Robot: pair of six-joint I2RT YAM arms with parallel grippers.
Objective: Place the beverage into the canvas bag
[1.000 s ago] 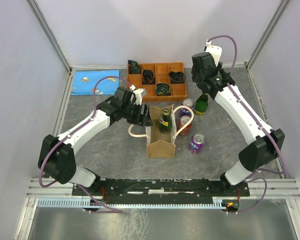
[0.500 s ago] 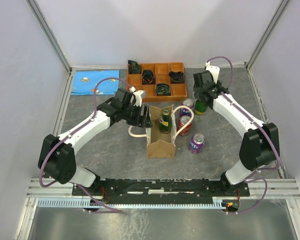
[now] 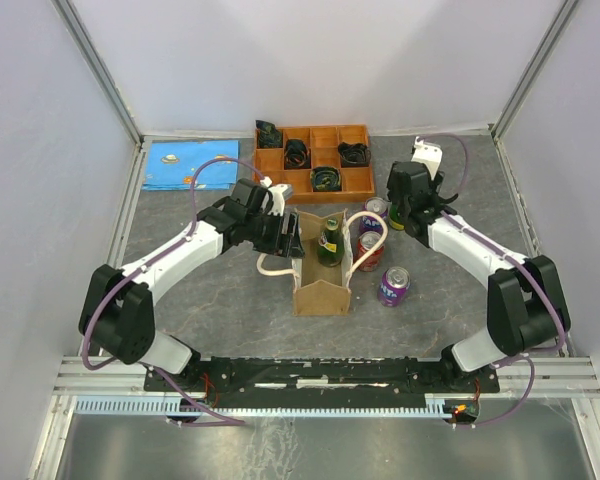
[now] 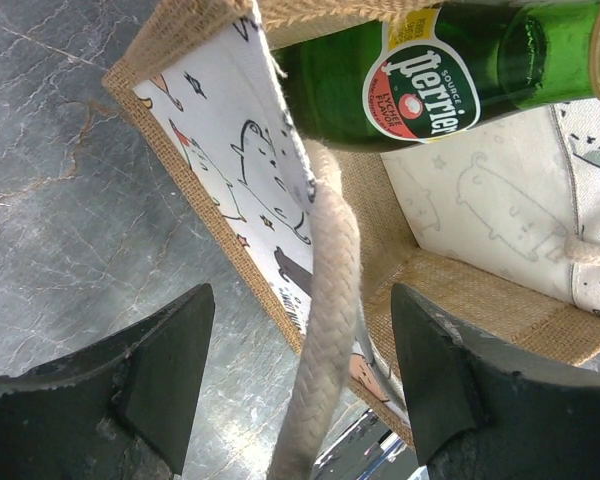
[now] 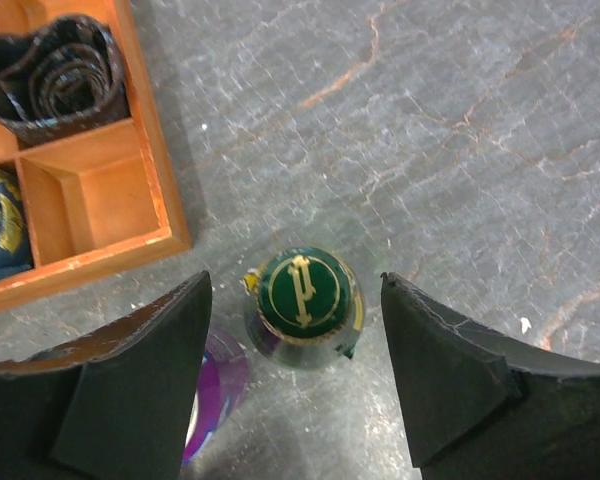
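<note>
The tan canvas bag stands mid-table with a green Perrier bottle upright inside it. My left gripper is open at the bag's left wall; in the left wrist view its fingers straddle the cream rope handle without touching it, with the bag wall and the Perrier bottle beyond. My right gripper is open over a second green bottle standing on the table; in the right wrist view its gold-marked cap lies between the open fingers.
A purple can, a red can and another purple can stand right of the bag. A wooden compartment tray with coiled items sits at the back, close to the right gripper. A blue mat lies back left.
My right arm has come down and forward over the standing green bottle, which now sits between its open fingers. The left arm and the bag have hardly moved.
</note>
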